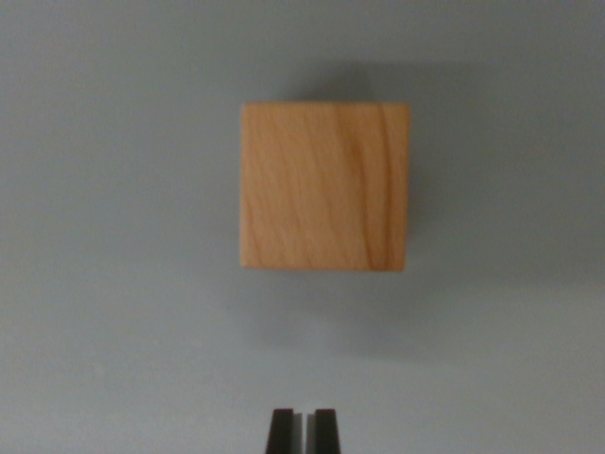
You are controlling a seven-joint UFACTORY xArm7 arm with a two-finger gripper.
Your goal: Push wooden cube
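Wrist view, looking down. Pincer (302,430) at bottom edge, centre: two dark fingertips pressed nearly together, only a thin pale slit between them, nothing pinched. Bare grey counter (113,340) separates the tips from the target. Wooden cube (324,186) sits farther up, near frame centre, slightly toward the wrist view's right, well apart from the pincer. Light wood, vertical grain lines. Soft shadow around its edges.

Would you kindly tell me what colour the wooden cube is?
The wooden cube is light honey-tan with darker grain lines, seen in the wrist view.
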